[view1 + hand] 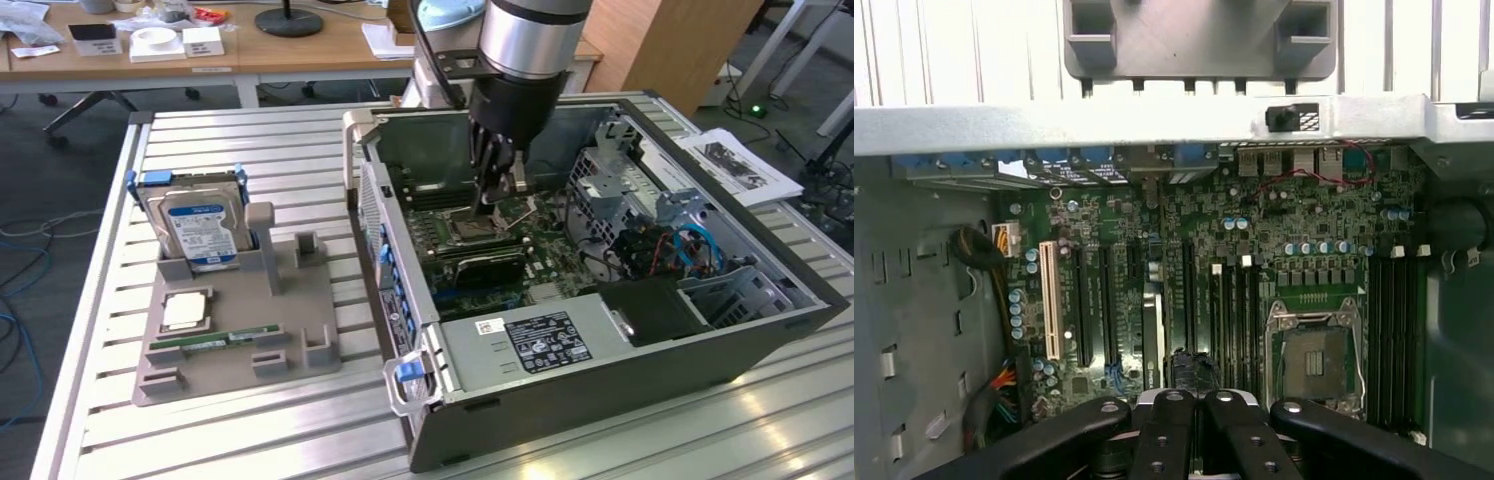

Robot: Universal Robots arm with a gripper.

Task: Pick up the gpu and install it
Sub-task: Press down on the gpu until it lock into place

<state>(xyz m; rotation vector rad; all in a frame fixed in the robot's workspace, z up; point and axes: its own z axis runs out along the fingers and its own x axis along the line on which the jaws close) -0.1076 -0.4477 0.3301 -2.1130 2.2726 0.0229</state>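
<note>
No legible txt: hard drive (200, 228) label & PSU sticker (545, 341) print too small to read.

A silver slatted metal table (267, 420) carries three things. Toward the exterior view's left lies a grey moulded holder tray (220, 345). Beside it, toward the exterior view's right, lies an open computer case (627, 350) on its side, its motherboard (1184, 270) facing up. A printed paper sheet (738, 165) rests at the far right edge.

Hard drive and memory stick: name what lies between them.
A square silver chip lies on the grey holder between hard drive and memory stick, in the exterior view.
</note>
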